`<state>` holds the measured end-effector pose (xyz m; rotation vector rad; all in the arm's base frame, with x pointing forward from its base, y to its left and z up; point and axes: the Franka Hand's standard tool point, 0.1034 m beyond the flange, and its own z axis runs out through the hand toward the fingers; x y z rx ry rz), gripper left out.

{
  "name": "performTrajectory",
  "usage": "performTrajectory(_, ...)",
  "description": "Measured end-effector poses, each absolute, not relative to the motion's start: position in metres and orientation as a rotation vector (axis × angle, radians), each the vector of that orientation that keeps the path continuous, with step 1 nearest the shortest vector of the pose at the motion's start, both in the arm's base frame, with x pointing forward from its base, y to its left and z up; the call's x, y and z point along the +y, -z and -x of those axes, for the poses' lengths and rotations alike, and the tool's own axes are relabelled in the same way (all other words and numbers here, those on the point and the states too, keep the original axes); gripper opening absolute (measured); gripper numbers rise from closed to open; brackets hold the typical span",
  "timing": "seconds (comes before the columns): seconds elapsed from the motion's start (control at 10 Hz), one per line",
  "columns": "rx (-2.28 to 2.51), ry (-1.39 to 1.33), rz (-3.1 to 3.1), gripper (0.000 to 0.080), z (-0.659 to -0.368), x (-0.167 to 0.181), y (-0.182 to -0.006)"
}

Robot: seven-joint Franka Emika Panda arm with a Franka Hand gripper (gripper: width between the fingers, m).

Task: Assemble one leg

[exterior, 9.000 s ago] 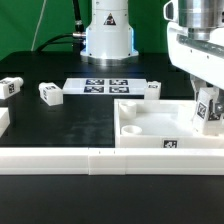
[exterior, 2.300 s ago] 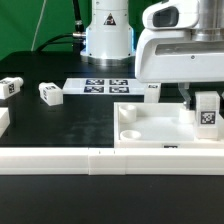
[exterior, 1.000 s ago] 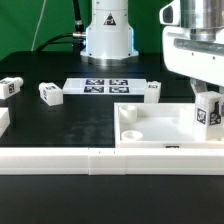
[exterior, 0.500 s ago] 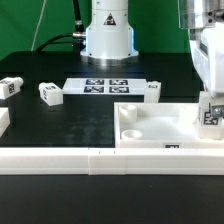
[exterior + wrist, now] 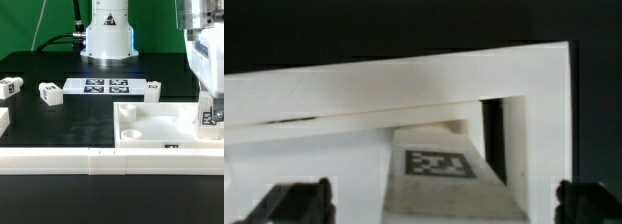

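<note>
A leg (image 5: 211, 115), a small white block with a square tag, stands upright in the corner of the large white panel (image 5: 150, 135) at the exterior view's right. My gripper (image 5: 210, 106) hangs over it from above. In the wrist view the leg (image 5: 445, 165) rises between my two dark fingers (image 5: 301, 200), with a gap on each side, so the gripper (image 5: 445, 205) is open around the leg without touching it. The panel's white rim (image 5: 402, 70) runs behind the leg.
Four more legs lie on the black table: three at the exterior view's left (image 5: 50, 93) (image 5: 11, 86), one behind the panel (image 5: 151, 90). The marker board (image 5: 105, 86) lies before the robot base (image 5: 107, 35). A long white rail (image 5: 60, 160) runs along the front.
The gripper brought the leg, tilted at first, to the panel's right corner and stood it upright. In the last second the hand opened and its fingers came off the leg.
</note>
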<state>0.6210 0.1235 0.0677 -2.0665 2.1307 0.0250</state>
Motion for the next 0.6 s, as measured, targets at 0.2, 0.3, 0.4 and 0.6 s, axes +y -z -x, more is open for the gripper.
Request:
performTrajectory(0.2, 1.896, -0.027, 2.295, 0.0648, -0.6195, 0.1249, -0.0682)
performTrajectory(0.3, 1.782, -0.014, 2.381, 0.0648, -0.6212, 0.1255, -0.0697)
performTrajectory(0.4, 1.693, -0.005, 2.444, 0.0649, -0.6213, 0.1255, -0.0698)
performTrajectory(0.6, 1.499, 0.016, 2.569, 0.0649, -0.6214, 0.1255, -0.0697)
